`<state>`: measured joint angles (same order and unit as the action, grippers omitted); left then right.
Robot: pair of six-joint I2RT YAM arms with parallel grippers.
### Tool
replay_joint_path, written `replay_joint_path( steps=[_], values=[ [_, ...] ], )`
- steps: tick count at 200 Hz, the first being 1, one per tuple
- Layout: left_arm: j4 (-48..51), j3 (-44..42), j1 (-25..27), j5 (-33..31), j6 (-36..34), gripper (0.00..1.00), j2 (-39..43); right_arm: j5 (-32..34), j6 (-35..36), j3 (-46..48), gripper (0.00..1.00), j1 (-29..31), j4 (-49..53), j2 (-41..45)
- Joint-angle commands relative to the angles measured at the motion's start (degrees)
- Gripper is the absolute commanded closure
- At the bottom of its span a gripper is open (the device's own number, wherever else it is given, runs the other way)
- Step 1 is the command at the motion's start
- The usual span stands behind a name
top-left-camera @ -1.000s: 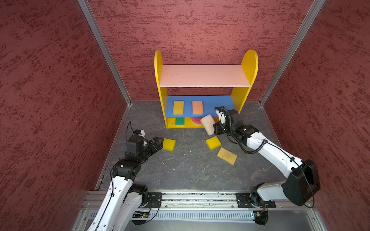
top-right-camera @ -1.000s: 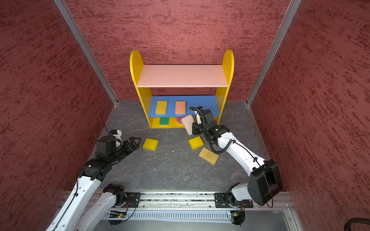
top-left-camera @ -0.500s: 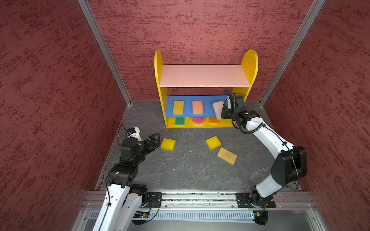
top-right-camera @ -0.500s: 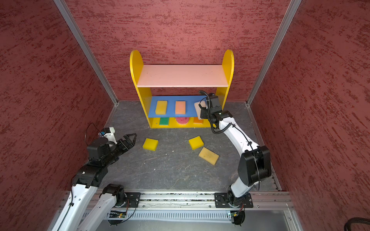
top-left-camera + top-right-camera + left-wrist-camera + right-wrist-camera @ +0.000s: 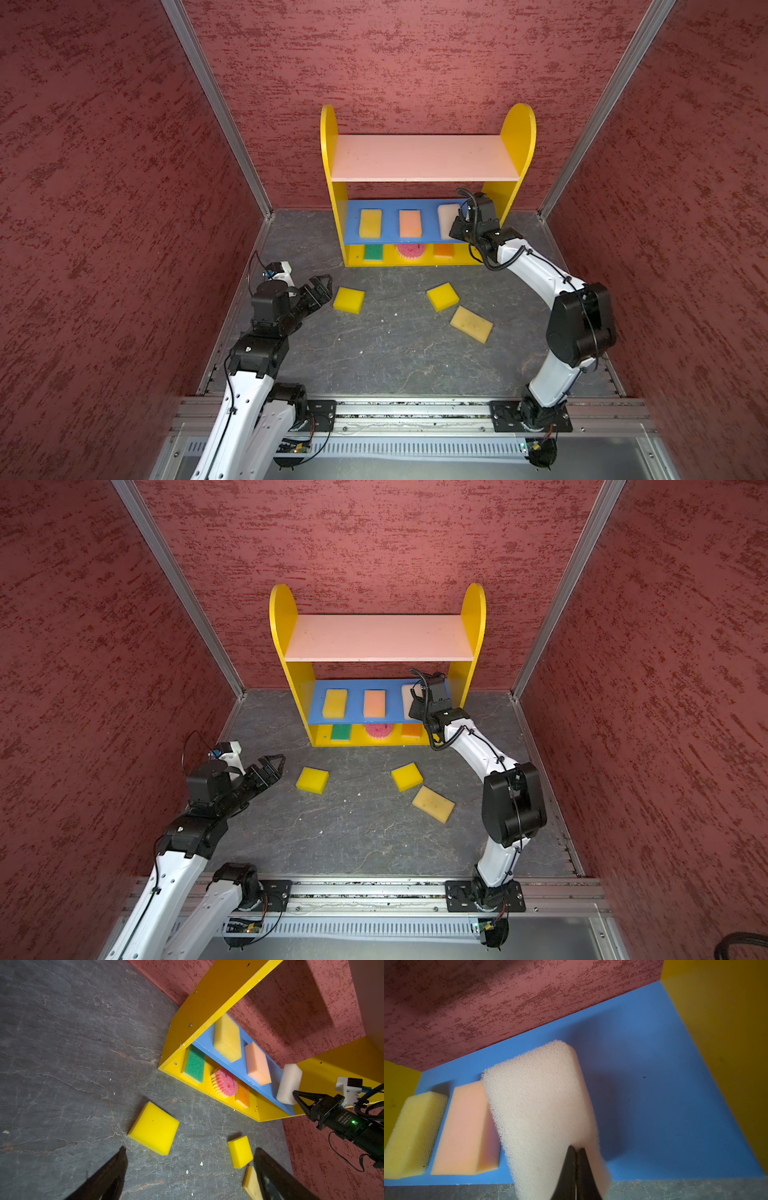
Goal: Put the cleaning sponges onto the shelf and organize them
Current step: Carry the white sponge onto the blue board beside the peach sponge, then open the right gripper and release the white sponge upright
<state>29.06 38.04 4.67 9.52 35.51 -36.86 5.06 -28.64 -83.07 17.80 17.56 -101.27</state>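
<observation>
Reaching into the shelf [image 5: 515, 137] at 12 o'clock of the floor [image 5: 395, 357], the right gripper [image 5: 295, 1094] has its jaws pinched tight on the near edge of the cream sponge [image 5: 448, 220]. 1 second ago that sponge hung low in front of the shelf; now it is tilted over the 3 o'clock end of the blue board [image 5: 351, 224], beside the peach sponge [image 5: 410, 223] and golden sponge [image 5: 370, 222]. The bottom level holds the same 3: green sponge [image 5: 373, 252], round pink sponge [image 5: 411, 251], orange sponge [image 5: 444, 250].

The left gripper [image 5: 282, 766], jaws spread wide and empty, has drawn back a little. It now hangs well above the floor, just off the yellow sponge [image 5: 348, 299] at its 9 o'clock. The second yellow sponge [image 5: 443, 296] and tan sponge [image 5: 471, 324] lie unmoved on the floor.

A small white label [image 5: 342, 1119] on the right gripper's body is too small to read.
</observation>
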Motion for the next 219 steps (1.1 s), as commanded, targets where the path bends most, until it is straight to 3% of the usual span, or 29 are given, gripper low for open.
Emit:
replay_joint_path(
  steps=[1, 40, 90, 146, 219],
  values=[
    [-2.2, 0.4, -0.7, 1.9, -0.8, 0.06, -0.7, 2.1, -3.6, -1.5, 1.0, 0.1, -2.1, -0.6],
    [-4.7, -0.9, -1.1, 1.7, 0.7, 0.05, -1.3, 2.1, -5.3, -0.5, 0.96, 0.1, -2.0, -0.9],
    [-6.3, -1.2, -1.2, 3.3, 2.0, 0.06, -3.1, 3.0, -5.5, -0.2, 0.71, 0.1, -1.8, -1.7],
    [-4.2, -0.2, -1.2, 3.0, 1.9, 0.06, -2.4, 4.6, -5.0, 0.2, 0.67, 0.1, -2.4, -0.7],
    [-5.6, 0.7, -1.3, 2.8, 2.6, 0.06, -4.0, 4.5, -0.8, -1.4, 0.5, 1.1, 0.3, -0.5]
  ],
)
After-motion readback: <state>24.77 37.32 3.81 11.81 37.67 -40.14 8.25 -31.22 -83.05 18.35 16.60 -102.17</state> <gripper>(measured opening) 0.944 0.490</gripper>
